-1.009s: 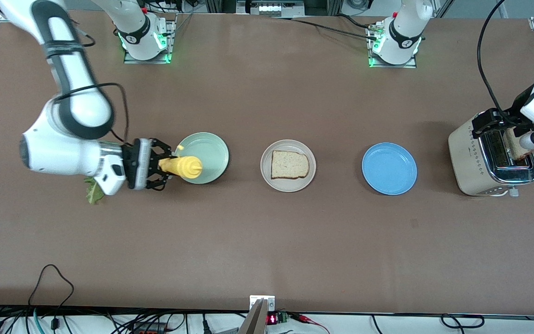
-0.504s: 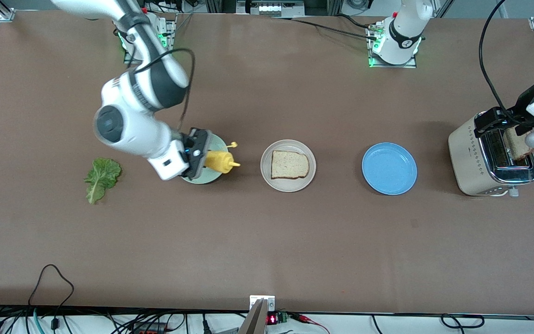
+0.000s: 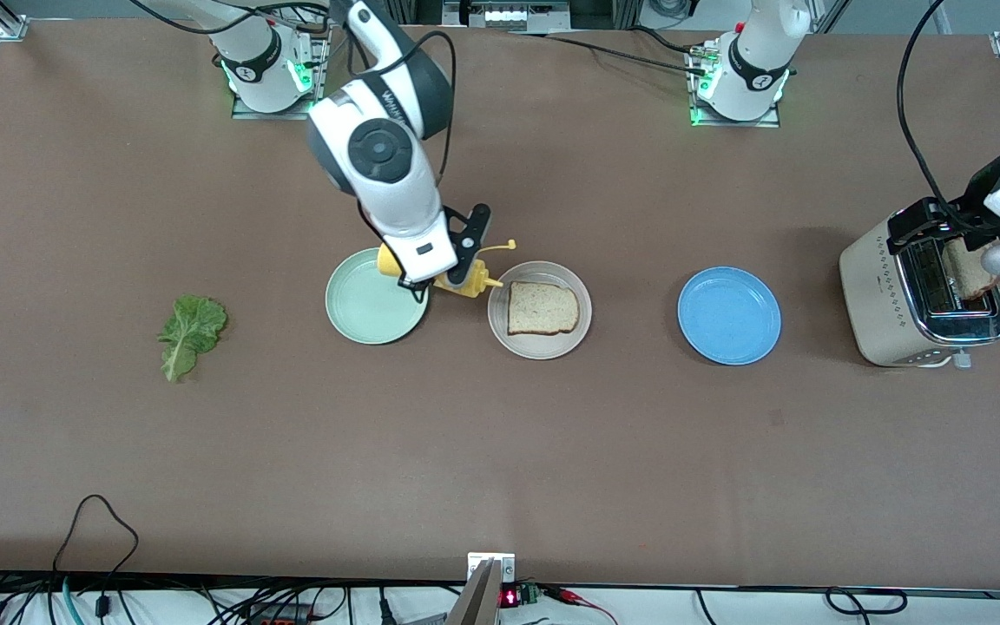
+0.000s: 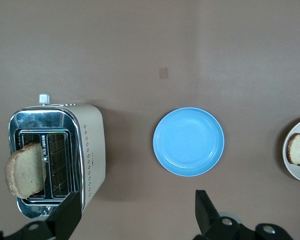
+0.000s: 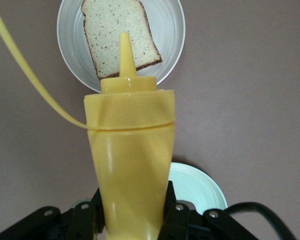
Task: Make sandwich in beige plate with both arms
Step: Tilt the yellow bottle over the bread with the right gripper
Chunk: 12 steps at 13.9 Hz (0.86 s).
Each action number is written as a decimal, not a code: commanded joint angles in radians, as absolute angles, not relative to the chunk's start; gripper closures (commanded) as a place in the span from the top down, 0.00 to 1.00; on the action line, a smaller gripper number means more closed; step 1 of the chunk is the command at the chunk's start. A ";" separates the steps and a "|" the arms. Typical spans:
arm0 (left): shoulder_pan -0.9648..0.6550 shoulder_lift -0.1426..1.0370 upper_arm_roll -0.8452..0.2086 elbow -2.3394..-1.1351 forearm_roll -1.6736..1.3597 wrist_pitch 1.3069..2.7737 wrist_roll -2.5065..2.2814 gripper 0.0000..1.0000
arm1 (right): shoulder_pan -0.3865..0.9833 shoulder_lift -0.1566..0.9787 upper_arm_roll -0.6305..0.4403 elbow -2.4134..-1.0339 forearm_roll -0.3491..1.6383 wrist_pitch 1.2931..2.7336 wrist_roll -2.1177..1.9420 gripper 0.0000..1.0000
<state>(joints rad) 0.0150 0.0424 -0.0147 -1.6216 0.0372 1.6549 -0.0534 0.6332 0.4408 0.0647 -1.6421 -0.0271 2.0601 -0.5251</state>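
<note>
On your brown table (image 3: pixel 500 451), the right gripper (image 3: pixel 452 271) grips a yellow plastic squeeze bottle (image 5: pixel 130 165) beside the round beige plate (image 3: pixel 540 346); the left gripper (image 4: pixel 135 220) hangs open over the cream toaster (image 4: pixel 92 150).

The front camera looks down from high on the whole surface (image 3: pixel 500 451). The left wrist camera looks down from well above; the right one sits close. All three show the beige plate (image 3: pixel 540 342) (image 4: pixel 292 170) (image 5: pixel 170 30).

The right gripper (image 3: pixel 452 273) clamps a yellow mustard bottle (image 3: pixel 463 282) between the mint green plate (image 3: pixel 376 297) and beige plate (image 3: pixel 540 342), nozzle toward the bread slice (image 3: pixel 542 308).
</note>
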 commanded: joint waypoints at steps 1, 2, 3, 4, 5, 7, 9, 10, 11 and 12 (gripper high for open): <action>0.020 0.026 -0.017 -1.629 0.025 1.660 -0.034 1.00 | 0.676 0.474 0.054 -1.612 -0.084 2.048 -0.473 0.00; 0.021 0.026 -0.011 -1.631 0.025 1.657 -0.034 1.00 | 0.693 0.485 0.054 -1.611 -0.095 2.048 -0.453 0.00; 0.026 0.026 -0.009 -1.631 0.031 1.655 -0.032 1.00 | 0.712 0.498 0.052 -1.611 -0.115 2.049 -0.422 0.00; 0.026 0.026 -0.009 -1.629 0.037 1.651 -0.032 1.00 | 0.722 0.512 0.052 -1.609 -0.141 2.051 -0.390 0.00; 0.026 0.029 -0.015 -1.623 0.035 1.655 -0.050 1.00 | 0.730 0.521 0.054 -1.605 -0.158 2.052 -0.368 0.00; 0.028 0.040 -0.009 -1.588 0.003 1.657 -0.072 1.00 | 0.732 0.534 0.054 -1.579 -0.160 2.049 -0.367 0.00; 0.026 0.041 -0.015 -1.582 0.002 1.652 -0.057 1.00 | 0.723 0.532 0.051 -1.574 -0.155 2.046 -0.373 0.01; 0.018 0.049 -0.017 -1.580 0.002 1.657 -0.058 1.00 | 0.716 0.525 0.049 -1.560 -0.149 2.039 -0.379 0.00; 0.018 0.051 -0.018 -1.582 0.000 1.655 -0.057 1.00 | 0.697 0.520 0.046 -1.556 -0.144 2.036 -0.390 0.00; 0.021 0.051 -0.017 -1.582 0.000 1.649 -0.055 1.00 | 0.646 0.494 0.052 -1.557 -0.138 2.010 -0.422 0.00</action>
<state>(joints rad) 0.0193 0.0438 -0.0163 -1.5970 0.0163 1.6605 -0.0633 0.7107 0.5305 0.0434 -1.5777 -0.1409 2.0604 -0.3841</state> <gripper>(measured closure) 0.000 0.599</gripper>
